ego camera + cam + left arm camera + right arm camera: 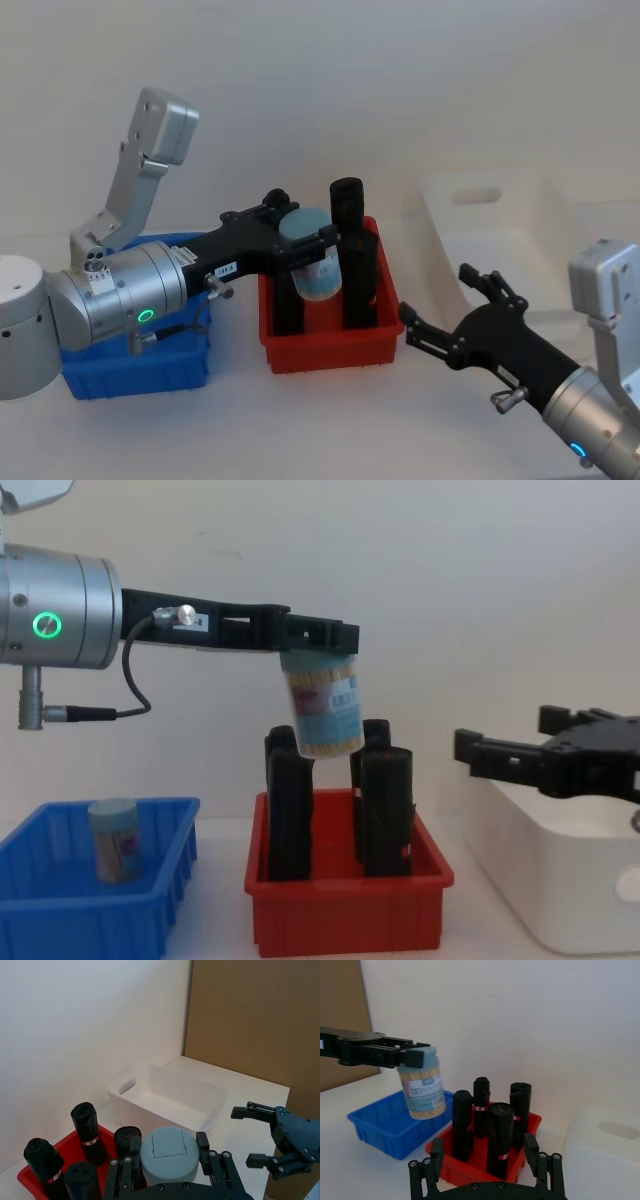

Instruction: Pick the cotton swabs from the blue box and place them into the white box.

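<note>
There's the cotton swab jar, up in the air and tilted a touch, hanging right over the red bin and its tall black rolls. The left gripper is clamped on the jar's light blue lid, arm stretched across from the left. A second jar stands upright in the blue box, far left. Over on the right sits the white box. The right gripper hangs by its near-left corner, jaws spread wide.
</note>
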